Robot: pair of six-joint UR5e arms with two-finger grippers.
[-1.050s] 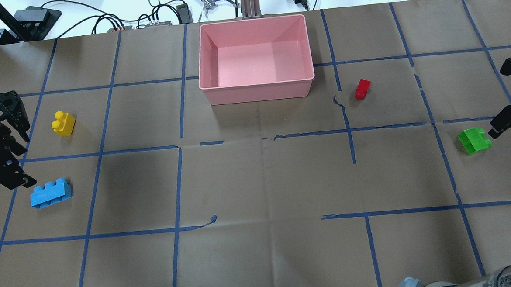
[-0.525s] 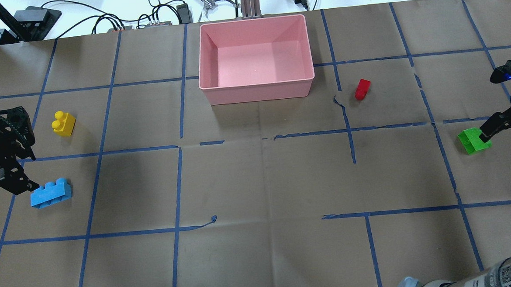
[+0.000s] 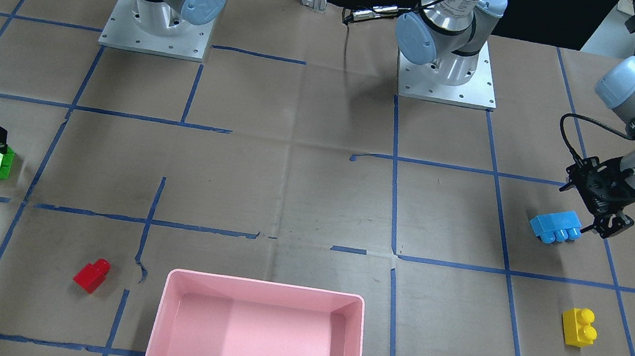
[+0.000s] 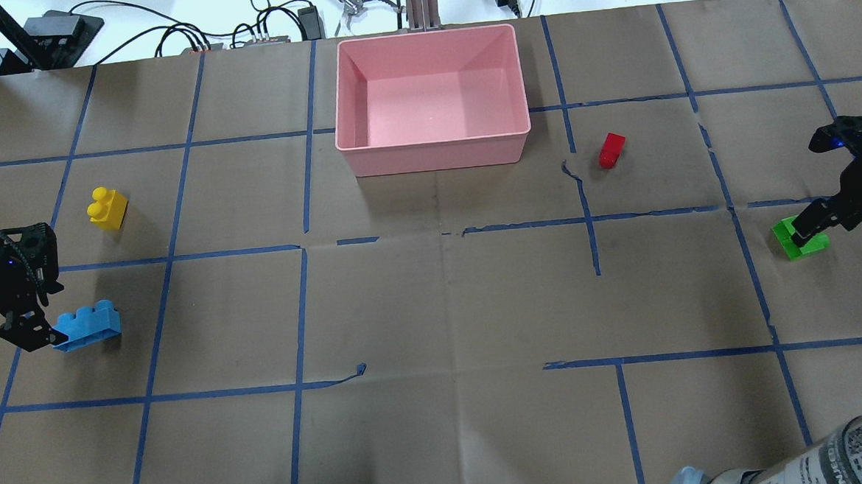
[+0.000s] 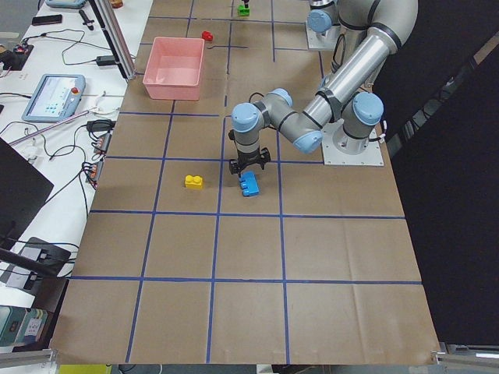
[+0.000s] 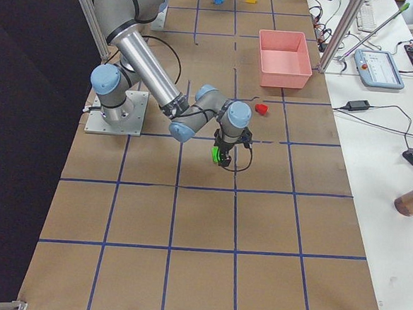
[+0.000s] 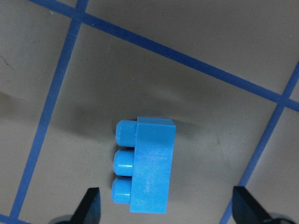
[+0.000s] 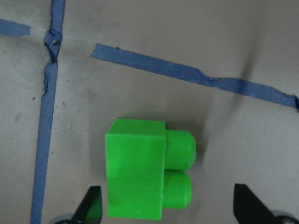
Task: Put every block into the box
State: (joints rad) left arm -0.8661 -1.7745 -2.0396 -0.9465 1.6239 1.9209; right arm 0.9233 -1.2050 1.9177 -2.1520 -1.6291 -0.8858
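Note:
The pink box (image 4: pixel 434 153) stands at the far middle of the table with nothing in it. The blue three-stud block (image 4: pixel 87 326) lies on its side at the left. My left gripper (image 4: pixel 34 333) hangs open over it, and in the left wrist view (image 7: pixel 168 210) a fingertip shows on either side. The green block (image 4: pixel 800 241) lies at the right. My right gripper (image 4: pixel 814 223) is open above it, and its fingertips straddle the green block (image 8: pixel 140 172). The yellow block (image 4: pixel 107 208) and the red block (image 4: pixel 611 149) lie apart on the paper.
Brown paper with a blue tape grid covers the table. Cables and small devices (image 4: pixel 265 29) lie past its far edge, and a metal post (image 4: pixel 422 3) stands behind the box. The two arm bases (image 3: pixel 155 25) sit at the robot's side.
My left gripper has moved nearer and down to the blue block's left end. My right gripper has moved down over the green block. No block has moved.

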